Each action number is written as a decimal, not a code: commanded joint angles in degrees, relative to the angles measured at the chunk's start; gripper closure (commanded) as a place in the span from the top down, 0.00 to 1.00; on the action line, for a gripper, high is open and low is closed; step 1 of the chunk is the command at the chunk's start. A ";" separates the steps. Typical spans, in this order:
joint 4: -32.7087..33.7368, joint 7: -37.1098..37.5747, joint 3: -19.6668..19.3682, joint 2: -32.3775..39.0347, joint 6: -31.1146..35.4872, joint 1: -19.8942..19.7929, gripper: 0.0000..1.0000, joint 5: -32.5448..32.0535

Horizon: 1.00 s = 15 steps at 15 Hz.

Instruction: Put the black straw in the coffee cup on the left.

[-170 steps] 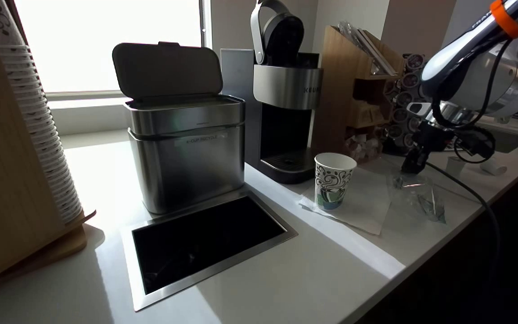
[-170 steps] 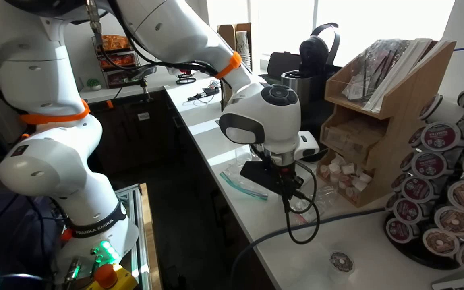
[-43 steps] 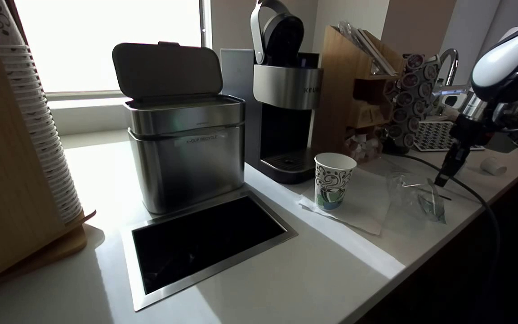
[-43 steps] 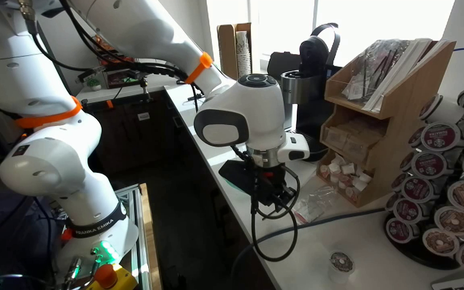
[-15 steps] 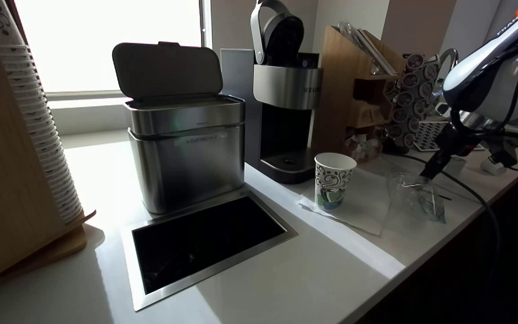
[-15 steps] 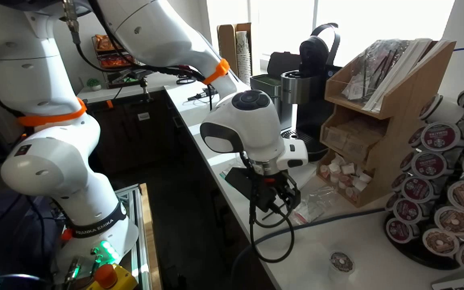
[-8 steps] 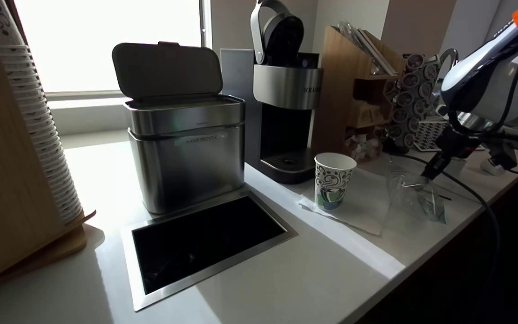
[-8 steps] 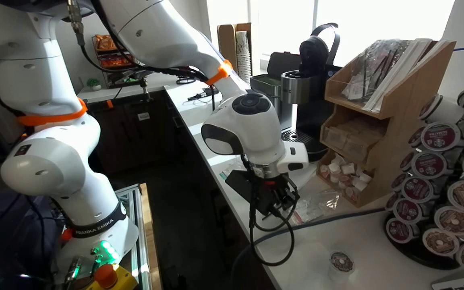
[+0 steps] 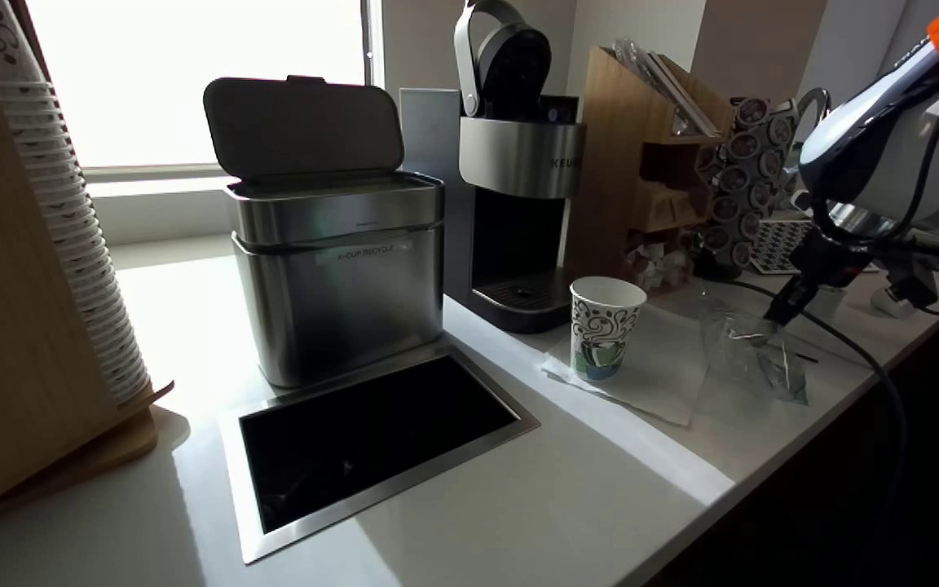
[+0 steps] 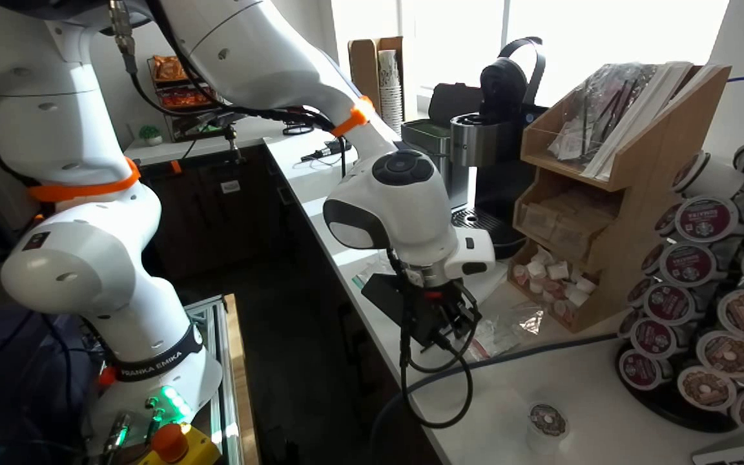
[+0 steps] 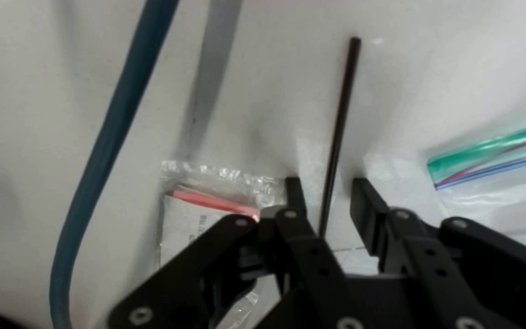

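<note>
The black straw [image 11: 343, 109] lies on the white counter and runs between my fingers in the wrist view. A short dark end of it shows beside the clear bag in an exterior view [image 9: 805, 357]. My gripper [image 11: 327, 185] is open, with one finger on each side of the straw and gaps between. The gripper [image 9: 778, 314] reaches down, tilted, behind the bag; finger height above the counter is unclear. The white paper cup with green pattern [image 9: 606, 326] stands upright on a napkin, left of the gripper. The cup is hidden in the exterior view with the whole arm [image 10: 411, 213].
A clear bag [image 9: 779, 371] with a green edge [image 11: 473, 160] and a red-edged packet [image 11: 213, 201] lie close to the fingers. A thick cable [image 11: 112, 128] crosses the counter. The coffee machine [image 9: 522, 159] and wooden organizer [image 9: 612, 163] stand behind the cup.
Since 2.9 s ago the gripper has moved towards the bag and tilted; it is almost still over the last half second. The straw end shows from 2.9 s ago, not 11.3 s ago.
</note>
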 commanded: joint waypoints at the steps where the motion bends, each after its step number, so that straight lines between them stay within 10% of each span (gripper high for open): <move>1: 0.22 -2.58 0.60 0.91 1.19 -0.37 0.65 2.39; 6: 0.04 -2.37 0.51 0.99 1.34 -0.30 0.80 1.91; 15: -1.06 1.21 -0.02 -0.42 1.20 0.09 0.69 0.73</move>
